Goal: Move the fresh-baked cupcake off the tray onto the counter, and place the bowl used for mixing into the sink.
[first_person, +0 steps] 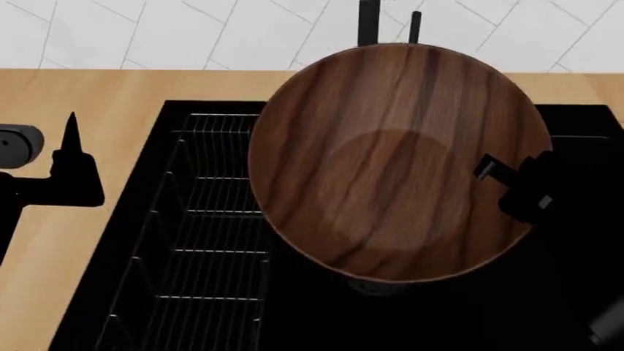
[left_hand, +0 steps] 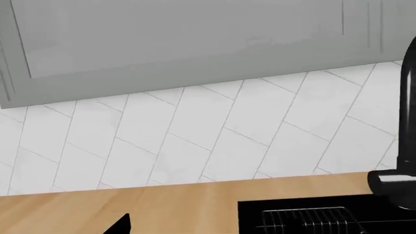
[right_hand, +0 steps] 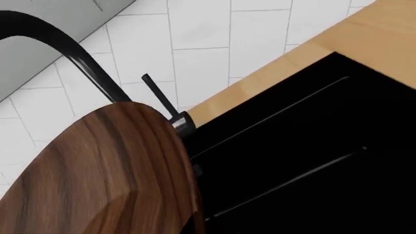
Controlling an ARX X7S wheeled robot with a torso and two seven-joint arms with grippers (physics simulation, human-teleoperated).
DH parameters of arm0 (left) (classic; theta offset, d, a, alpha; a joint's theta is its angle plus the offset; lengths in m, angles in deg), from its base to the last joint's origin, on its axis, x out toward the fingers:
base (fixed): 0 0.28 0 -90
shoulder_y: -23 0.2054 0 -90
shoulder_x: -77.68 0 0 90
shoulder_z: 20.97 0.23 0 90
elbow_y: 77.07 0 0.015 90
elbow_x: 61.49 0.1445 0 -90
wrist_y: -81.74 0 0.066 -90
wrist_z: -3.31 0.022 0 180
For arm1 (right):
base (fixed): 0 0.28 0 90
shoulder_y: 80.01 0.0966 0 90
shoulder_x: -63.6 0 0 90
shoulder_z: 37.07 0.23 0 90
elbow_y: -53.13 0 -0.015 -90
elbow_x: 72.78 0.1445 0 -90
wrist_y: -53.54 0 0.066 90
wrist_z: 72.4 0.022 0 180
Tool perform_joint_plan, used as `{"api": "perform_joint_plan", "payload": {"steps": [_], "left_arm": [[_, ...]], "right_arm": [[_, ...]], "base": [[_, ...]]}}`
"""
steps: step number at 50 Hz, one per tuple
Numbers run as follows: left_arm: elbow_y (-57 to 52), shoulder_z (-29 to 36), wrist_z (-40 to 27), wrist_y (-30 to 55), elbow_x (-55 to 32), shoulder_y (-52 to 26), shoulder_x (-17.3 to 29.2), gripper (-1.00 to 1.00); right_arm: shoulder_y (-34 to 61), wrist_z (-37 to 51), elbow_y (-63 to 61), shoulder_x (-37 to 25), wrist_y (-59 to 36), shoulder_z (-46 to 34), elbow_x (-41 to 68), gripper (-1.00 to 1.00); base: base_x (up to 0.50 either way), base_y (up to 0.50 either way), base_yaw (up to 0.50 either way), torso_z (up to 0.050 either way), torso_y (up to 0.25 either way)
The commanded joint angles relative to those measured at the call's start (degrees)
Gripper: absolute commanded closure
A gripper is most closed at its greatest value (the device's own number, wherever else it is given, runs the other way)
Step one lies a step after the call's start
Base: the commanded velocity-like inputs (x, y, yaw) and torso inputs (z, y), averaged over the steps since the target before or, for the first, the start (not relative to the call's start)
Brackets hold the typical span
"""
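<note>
The large dark-brown wooden bowl (first_person: 390,161) hangs above the black sink (first_person: 580,139), its rim tilted. My right gripper (first_person: 507,181) is shut on the bowl's right rim, one finger (first_person: 486,169) inside the wall. In the right wrist view the bowl (right_hand: 97,170) fills the corner nearest the jaws, with the sink (right_hand: 305,146) behind it. My left gripper (first_person: 70,146) is over the counter (first_person: 107,95) to the left of the sink, open and holding nothing. One black fingertip (left_hand: 120,225) shows over the wood. The cupcake and the tray are out of view.
A wire rack (first_person: 210,234) lies in the sink's left half and also shows in the left wrist view as the rack (left_hand: 305,219). The dark faucet (first_person: 367,22) rises at the sink's back edge, close to the bowl's far rim. White tiled wall (first_person: 195,29) runs behind the counter.
</note>
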Motion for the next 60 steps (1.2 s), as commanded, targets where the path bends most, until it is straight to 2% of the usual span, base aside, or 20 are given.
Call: {"api": "perform_joint_plan", "payload": {"steps": [1,20,30,40,60], "left_arm": [[0.5,0.2,0.0,-0.4,0.0,0.1,0.0,-1.00],[0.9,0.2,0.0,-0.7,-0.2,0.0,0.0,-1.00],[3.3,0.3,0.3,-0.2,0.1,-2.9,-0.1,-1.00],[8.3,1.0,1.2,-0.8,0.9,-6.8,-0.7,-1.00],[11.2,1.7,1.5,-2.0,1.3,-8.2,-1.6,-1.00]], "right_arm": [[0.2,0.5,0.8,-0.1,1.0,-0.8,-0.3,1.00],[1.9,0.4,1.5,0.1,0.4,-4.2,-1.3,1.00],[4.7,0.6,2.9,0.1,-1.3,-7.4,-2.1,1.00],[8.3,-1.4,10.5,-0.1,0.0,-9.6,-4.5,1.00],[14.6,-5.6,21.5,0.5,2.8,-15.5,-9.4,1.00]], "base": [[0.00,-0.50,0.00,0.000,0.000],[0.00,-0.50,0.00,0.000,0.000],[0.00,0.00,0.00,0.000,0.000],[0.00,0.00,0.00,0.000,0.000],[0.00,0.00,0.00,0.000,0.000]]}}
